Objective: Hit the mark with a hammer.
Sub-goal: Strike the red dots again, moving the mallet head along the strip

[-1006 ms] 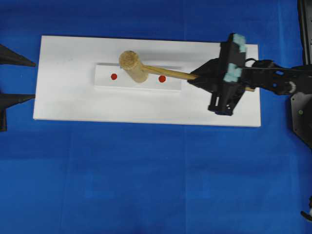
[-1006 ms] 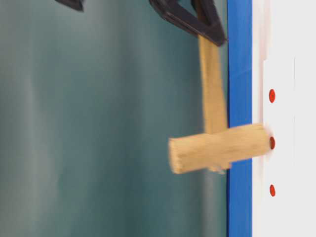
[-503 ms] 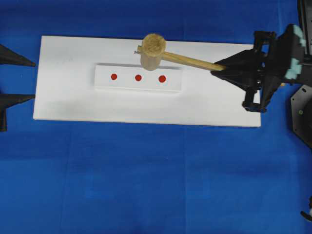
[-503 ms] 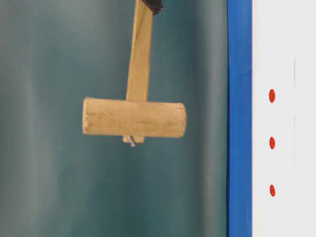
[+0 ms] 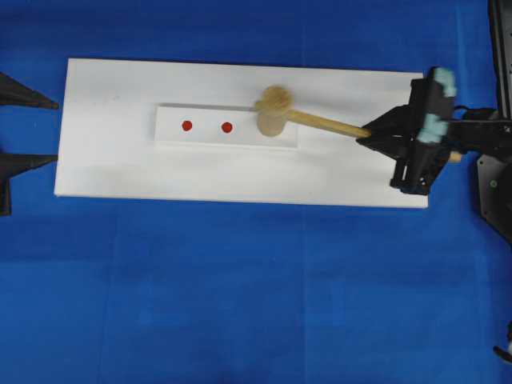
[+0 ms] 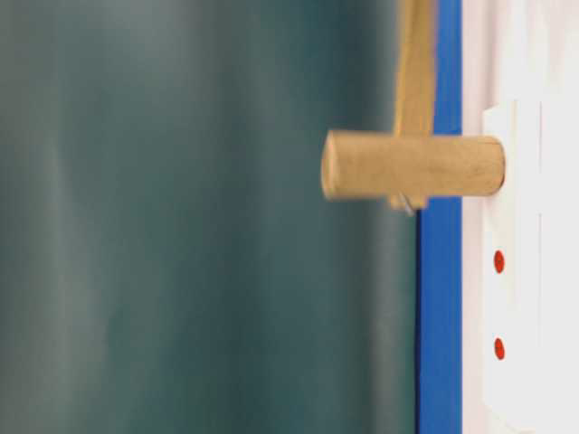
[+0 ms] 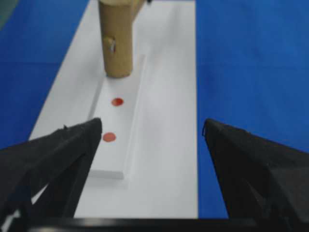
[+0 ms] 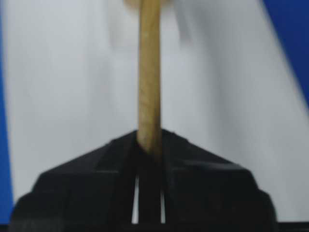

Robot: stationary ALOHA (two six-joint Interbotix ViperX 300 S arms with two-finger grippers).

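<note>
The right gripper (image 5: 370, 134) is pinching the hammer (image 5: 276, 112) by its long thin handle; its two black fingers (image 8: 120, 164) are pressed tight on the wood, one on each side. The hammer head stands upright on the small raised white block (image 5: 208, 138), at the block's right end in the overhead view; in the table-level view the flat face of the head touches the block. Two red dots (image 5: 186, 126) show on the block, to the left of the head in the overhead view; the head sits just beside the nearer dot (image 7: 117, 102). The block lies on a big white board (image 5: 120, 168), and the board lies on a blue cloth (image 5: 240, 304).

The left gripper (image 7: 152, 130) is spread wide; its two dark fingers (image 7: 58, 150) point at the block from the far left end of the board, well apart from the hammer; it holds nothing. A small metal nail tip sticks out of the side of the hammer head in the left wrist view.
</note>
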